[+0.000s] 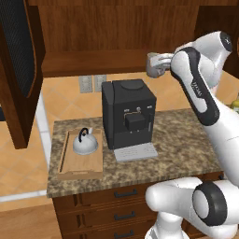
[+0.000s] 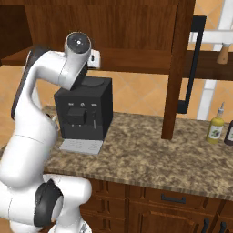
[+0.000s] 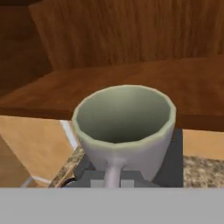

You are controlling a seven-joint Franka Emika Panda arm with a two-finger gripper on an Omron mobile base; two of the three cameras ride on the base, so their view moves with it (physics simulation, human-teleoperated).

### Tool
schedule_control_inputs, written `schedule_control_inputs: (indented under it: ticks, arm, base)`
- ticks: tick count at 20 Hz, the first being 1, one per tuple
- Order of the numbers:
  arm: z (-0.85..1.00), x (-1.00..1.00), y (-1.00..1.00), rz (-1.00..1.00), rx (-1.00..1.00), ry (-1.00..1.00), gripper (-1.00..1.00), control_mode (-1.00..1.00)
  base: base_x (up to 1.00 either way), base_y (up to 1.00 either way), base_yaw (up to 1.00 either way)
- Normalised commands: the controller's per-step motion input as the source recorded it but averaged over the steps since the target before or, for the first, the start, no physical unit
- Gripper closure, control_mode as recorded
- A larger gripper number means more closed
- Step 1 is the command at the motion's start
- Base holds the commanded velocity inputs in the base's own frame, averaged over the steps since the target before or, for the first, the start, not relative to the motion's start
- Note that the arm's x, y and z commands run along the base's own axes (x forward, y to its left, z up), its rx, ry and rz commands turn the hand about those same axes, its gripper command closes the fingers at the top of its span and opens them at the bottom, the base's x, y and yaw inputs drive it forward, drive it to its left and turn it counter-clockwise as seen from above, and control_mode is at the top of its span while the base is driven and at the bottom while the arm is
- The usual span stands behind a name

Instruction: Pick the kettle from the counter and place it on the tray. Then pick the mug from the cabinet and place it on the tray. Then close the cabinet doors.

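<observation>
The grey-green mug (image 1: 152,63) hangs in the air just in front of the cabinet shelf (image 1: 93,63), above the coffee machine, with my gripper (image 1: 162,64) shut on it. In the hand view the mug (image 3: 124,127) is close up, mouth open towards me and handle pointing down at me; my fingertips show on either side of the handle. The silver kettle (image 1: 85,144) with its black arched handle stands upright in the wooden tray (image 1: 70,169) at the left end of the counter (image 1: 182,154). Both cabinet doors stand open: the left door (image 1: 18,56) and the right door (image 2: 175,68).
A black coffee machine (image 1: 128,114) stands mid-counter right of the tray, directly under the mug. Two bottles (image 2: 215,129) stand at the counter's far right. The right door's black bar handle (image 2: 193,63) juts out over the counter.
</observation>
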Motion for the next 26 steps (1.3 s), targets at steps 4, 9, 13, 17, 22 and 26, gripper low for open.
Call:
schedule_control_inputs:
  ticks: [4,9,13,17,22,26]
  arm:
    - [-0.02,-1.0,0.27,0.71,-0.11,0.0,1.0,-1.0]
    - [-0.34,-1.0,0.64,0.44,-0.11,0.0,1.0,-1.0]
    - [-0.94,-0.89,0.99,0.29,0.0,-0.05,1.0,-1.0]
    - [-1.0,-0.56,0.92,0.32,0.05,0.0,1.0,-1.0]
    - [-0.97,0.29,0.89,0.26,0.04,0.01,1.0,-1.0]
    - [-0.73,0.8,0.46,0.05,0.0,0.04,1.0,-1.0]
  base:
    - [0.0,0.0,0.0]
    - [0.0,0.0,0.0]
    - [0.0,0.0,0.0]
    - [0.0,0.0,0.0]
    - [0.0,0.0,0.0]
    - [0.0,0.0,0.0]
